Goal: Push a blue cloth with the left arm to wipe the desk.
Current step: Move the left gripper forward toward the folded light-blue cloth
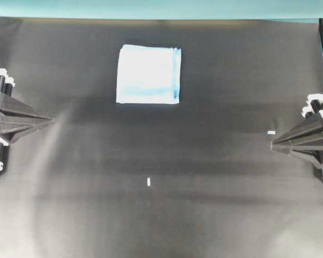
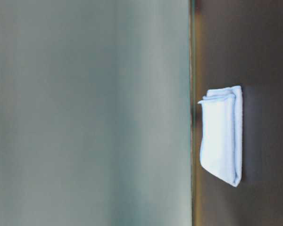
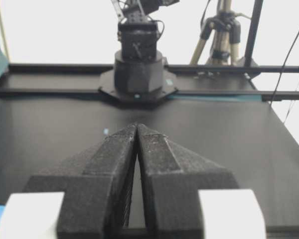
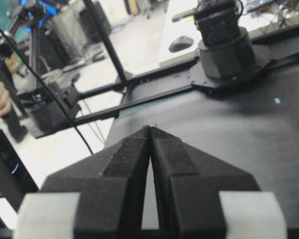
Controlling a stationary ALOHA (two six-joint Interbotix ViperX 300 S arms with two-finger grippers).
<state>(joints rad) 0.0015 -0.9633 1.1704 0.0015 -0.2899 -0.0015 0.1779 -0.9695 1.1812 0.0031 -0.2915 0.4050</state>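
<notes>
My left gripper [image 1: 49, 119] is pressed together, empty, at the desk's [image 1: 161, 215] left edge. The blue cloth [image 1: 148, 74] lies folded near the far teal strip, well apart. Soft and light, it will likely bunch, so I'd press down on its middle and push.

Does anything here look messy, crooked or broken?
Nothing stands out. The folded light blue cloth lies flat and square on the matte black desk, near the teal strip. Both black pincers, left and right, sit shut, apart from it.
</notes>
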